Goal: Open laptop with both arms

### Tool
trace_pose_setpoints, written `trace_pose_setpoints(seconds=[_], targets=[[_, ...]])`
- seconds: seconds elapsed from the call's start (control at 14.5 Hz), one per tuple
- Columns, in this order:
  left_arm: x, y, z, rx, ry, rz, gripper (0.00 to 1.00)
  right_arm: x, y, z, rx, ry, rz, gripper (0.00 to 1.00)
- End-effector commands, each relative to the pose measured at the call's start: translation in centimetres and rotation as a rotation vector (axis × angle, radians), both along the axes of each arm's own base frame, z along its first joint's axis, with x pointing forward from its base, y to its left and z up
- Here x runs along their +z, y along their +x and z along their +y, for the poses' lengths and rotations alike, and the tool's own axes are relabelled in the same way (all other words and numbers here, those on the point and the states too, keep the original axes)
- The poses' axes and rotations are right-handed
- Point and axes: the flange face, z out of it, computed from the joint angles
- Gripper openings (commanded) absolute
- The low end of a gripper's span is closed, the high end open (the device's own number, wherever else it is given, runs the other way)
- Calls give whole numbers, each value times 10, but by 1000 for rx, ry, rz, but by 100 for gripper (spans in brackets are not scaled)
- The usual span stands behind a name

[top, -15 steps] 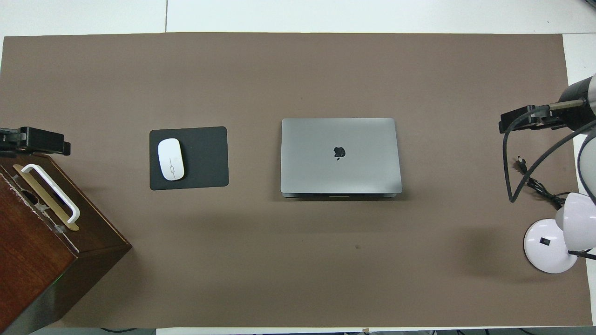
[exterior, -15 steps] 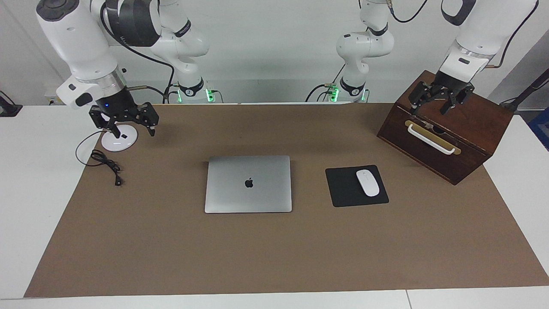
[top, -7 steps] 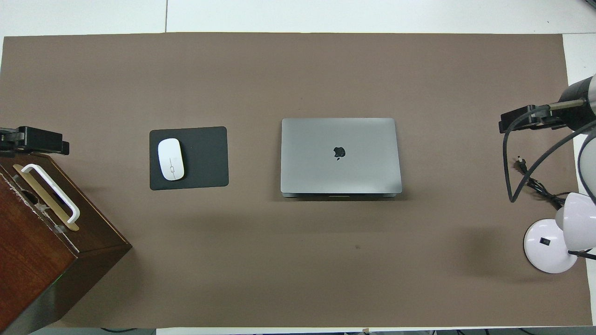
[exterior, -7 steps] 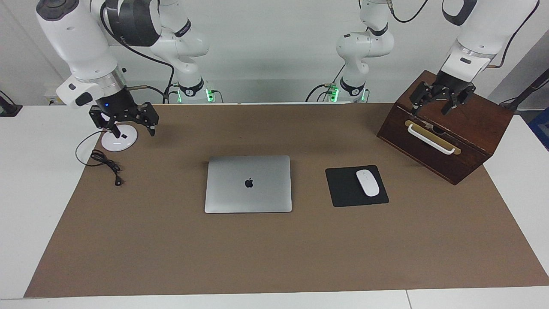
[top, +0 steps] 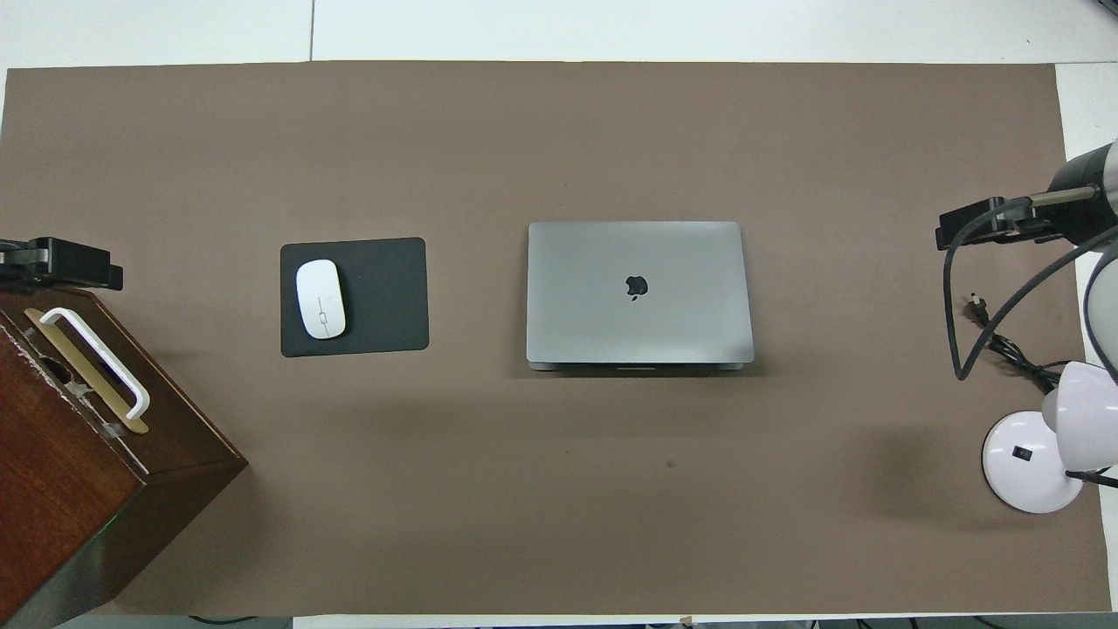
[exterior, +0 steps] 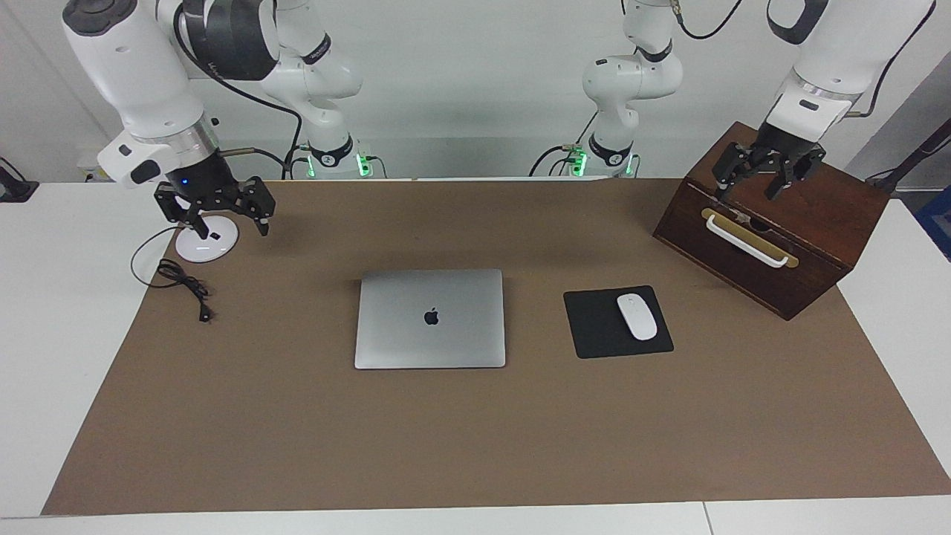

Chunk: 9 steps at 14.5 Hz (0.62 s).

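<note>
Overhead view first: the laptop point(top: 638, 293) lies shut and flat in the middle of the brown mat point(top: 524, 507) that covers the tabletop point(exterior: 44, 312), logo up, with nothing touching it. Beside it, toward the left arm's end, sits a black mouse pad point(top: 384, 297) with a white mouse point(top: 320, 299) on it. At that same end stands a dark wooden box point(exterior: 810, 223) with a white handle point(exterior: 745, 241) on its front.

From the facing view, the left gripper point(exterior: 752, 186) hangs over the top of the box, just above the handle, its fingers spread apart and holding nothing. The right gripper point(exterior: 229, 221) hovers over the mat, well to the side of the round white lamp base point(exterior: 206, 239) at the right arm's end of the tabletop, fingers also parted and empty. A black cord point(exterior: 182, 282) curls on the mat near that base. Both grippers are well apart from the laptop.
</note>
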Motion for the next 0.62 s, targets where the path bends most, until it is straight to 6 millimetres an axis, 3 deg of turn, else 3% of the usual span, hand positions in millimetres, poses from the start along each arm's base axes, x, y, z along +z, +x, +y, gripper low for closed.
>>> trace_pose_setpoints(seconds=[0.0, 0.55], targets=[[2, 0, 3, 11, 21, -32, 0, 3, -3, 1, -16, 22, -15, 100], [2, 4, 0, 4, 18, -61, 0, 1, -5, 3, -11, 22, -9, 100]])
